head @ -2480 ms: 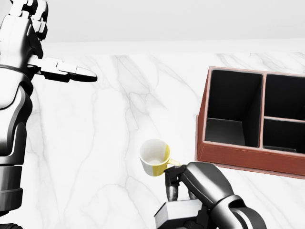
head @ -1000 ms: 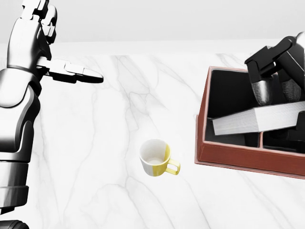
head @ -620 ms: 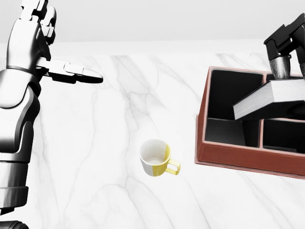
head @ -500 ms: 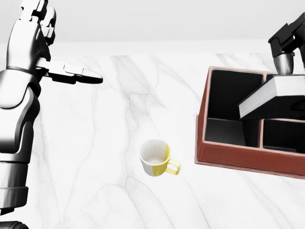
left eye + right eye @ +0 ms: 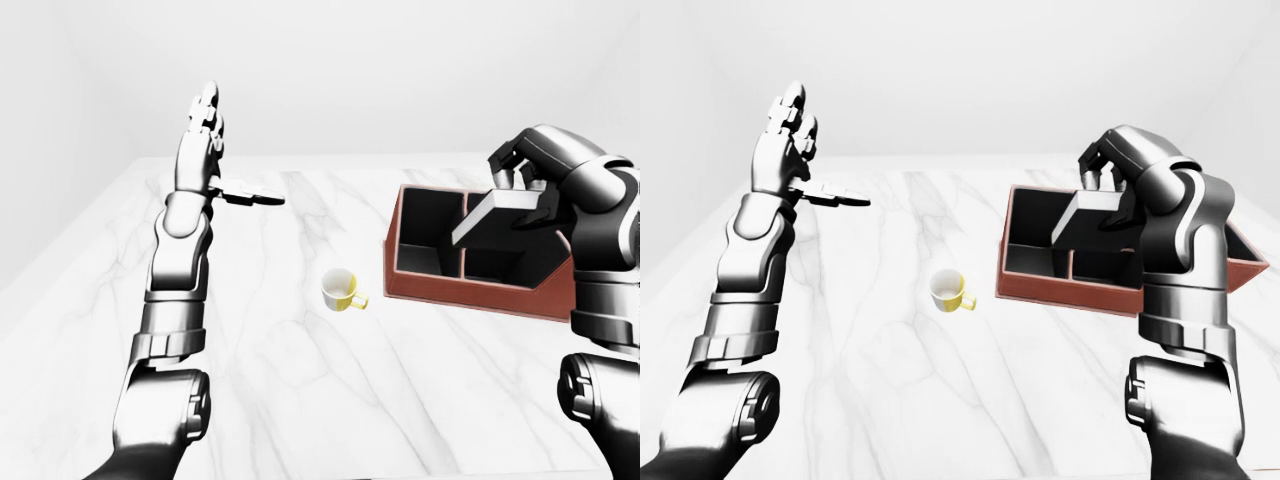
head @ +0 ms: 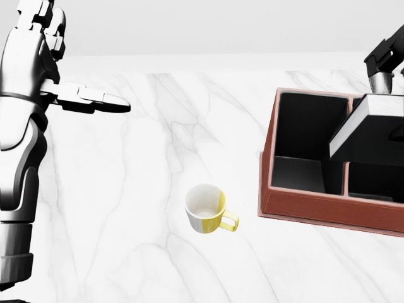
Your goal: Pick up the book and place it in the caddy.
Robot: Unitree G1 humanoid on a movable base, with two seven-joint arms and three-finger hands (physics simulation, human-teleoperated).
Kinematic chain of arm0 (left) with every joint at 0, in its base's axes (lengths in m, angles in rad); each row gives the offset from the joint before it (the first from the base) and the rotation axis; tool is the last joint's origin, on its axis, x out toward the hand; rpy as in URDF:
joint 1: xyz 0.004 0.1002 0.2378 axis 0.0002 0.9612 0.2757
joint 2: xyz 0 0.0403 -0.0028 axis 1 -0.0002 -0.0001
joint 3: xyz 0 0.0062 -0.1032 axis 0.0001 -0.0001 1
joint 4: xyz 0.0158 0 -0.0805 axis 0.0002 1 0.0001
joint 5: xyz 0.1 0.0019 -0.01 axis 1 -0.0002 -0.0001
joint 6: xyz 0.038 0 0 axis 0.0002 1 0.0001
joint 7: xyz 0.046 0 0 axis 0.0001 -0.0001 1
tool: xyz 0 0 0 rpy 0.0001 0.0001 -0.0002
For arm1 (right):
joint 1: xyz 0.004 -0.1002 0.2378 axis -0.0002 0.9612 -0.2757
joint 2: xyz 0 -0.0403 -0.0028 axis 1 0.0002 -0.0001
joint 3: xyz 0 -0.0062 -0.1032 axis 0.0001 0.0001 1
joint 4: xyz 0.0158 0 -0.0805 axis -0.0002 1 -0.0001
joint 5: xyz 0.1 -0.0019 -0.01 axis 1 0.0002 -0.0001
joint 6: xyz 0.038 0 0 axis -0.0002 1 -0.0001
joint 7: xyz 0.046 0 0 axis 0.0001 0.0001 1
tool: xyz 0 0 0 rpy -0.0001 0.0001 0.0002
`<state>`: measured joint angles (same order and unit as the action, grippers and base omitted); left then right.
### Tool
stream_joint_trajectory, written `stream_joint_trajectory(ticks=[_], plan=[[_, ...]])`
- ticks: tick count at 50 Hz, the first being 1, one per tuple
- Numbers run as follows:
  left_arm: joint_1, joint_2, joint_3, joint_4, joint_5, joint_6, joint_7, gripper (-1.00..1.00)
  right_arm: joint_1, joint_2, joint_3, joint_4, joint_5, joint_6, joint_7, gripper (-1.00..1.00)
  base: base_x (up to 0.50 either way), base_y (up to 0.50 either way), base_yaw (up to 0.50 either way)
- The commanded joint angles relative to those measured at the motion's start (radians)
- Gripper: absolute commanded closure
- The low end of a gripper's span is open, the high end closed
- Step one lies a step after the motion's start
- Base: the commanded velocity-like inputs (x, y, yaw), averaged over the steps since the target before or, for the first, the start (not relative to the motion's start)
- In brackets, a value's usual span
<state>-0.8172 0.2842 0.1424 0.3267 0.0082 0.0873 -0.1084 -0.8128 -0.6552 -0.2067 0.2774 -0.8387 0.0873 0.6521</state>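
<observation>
The book (image 5: 497,212) hangs tilted over the caddy (image 5: 420,285), its left end dipping toward the dividers and its right end clamped in the right hand (image 5: 1110,185), whose fingers are curled tight around it. From here it looks above the right-hand compartments, though which one I cannot tell. Left of the caddy, well apart, a yellow mug (image 6: 207,210) sits on the marble table (image 6: 158,158). Far left, the left hand (image 5: 205,125) is raised, fingers spread, holding nothing. Let go at this slant, the book could catch on a divider and rest across the top instead of dropping in.
</observation>
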Motion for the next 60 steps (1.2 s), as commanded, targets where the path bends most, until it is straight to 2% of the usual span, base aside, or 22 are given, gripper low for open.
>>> stream_joint_trajectory(ticks=[1, 4, 6, 10, 22, 35, 44, 51, 60], plan=[[0.016, 0.002, 0.004, -0.02, -0.001, 0.0, 0.006, -1.0, -0.057, -0.018, 0.017, 0.191, -0.029, -0.038, -0.125, 1.0, 0.0, 0.0, 0.0], [0.019, 0.001, 0.003, -0.011, 0.001, 0.0, 0.007, -1.0, -0.077, -0.034, 0.024, 0.272, -0.039, -0.107, -0.18, 1.0, 0.0, 0.0, 0.0], [0.018, 0.002, 0.003, -0.002, 0.001, 0.0, 0.008, -1.0, -0.086, -0.035, 0.021, 0.293, -0.037, -0.114, -0.189, 1.0, 0.0, 0.0, 0.0], [0.017, 0.001, 0.003, 0.008, 0.002, 0.0, 0.011, -1.0, -0.108, -0.057, 0.029, 0.357, -0.038, -0.175, -0.225, 1.0, 0.0, 0.0, 0.0], [0.018, -0.006, -0.003, 0.009, 0.011, 0.0, 0.016, -1.0, -0.16, -0.095, 0.055, 0.549, -0.041, -0.175, -0.28, 1.0, 0.0, 0.0, 0.0], [0.019, -0.01, -0.005, 0.011, 0.017, 0.0, 0.021, -1.0, -0.174, -0.114, 0.063, 0.644, -0.048, -0.175, -0.312, 1.0, 0.0, 0.0, 0.0], [0.021, -0.014, -0.007, 0.014, 0.022, 0.0, 0.025, -1.0, -0.187, -0.106, 0.092, 0.747, -0.085, -0.175, -0.413, 1.0, 0.0, 0.0, 0.0], [0.027, -0.017, -0.008, -0.002, 0.026, 0.0, 0.027, -1.0, -0.212, -0.095, 0.129, 0.855, -0.15, -0.175, -0.535, 1.0, 0.0, 0.0, 0.0], [0.032, -0.016, -0.005, 0.008, 0.027, 0.0, 0.03, -1.0, -0.224, -0.081, 0.145, 0.913, -0.186, -0.175, -0.599, 1.0, 0.0, 0.0, 0.0]])
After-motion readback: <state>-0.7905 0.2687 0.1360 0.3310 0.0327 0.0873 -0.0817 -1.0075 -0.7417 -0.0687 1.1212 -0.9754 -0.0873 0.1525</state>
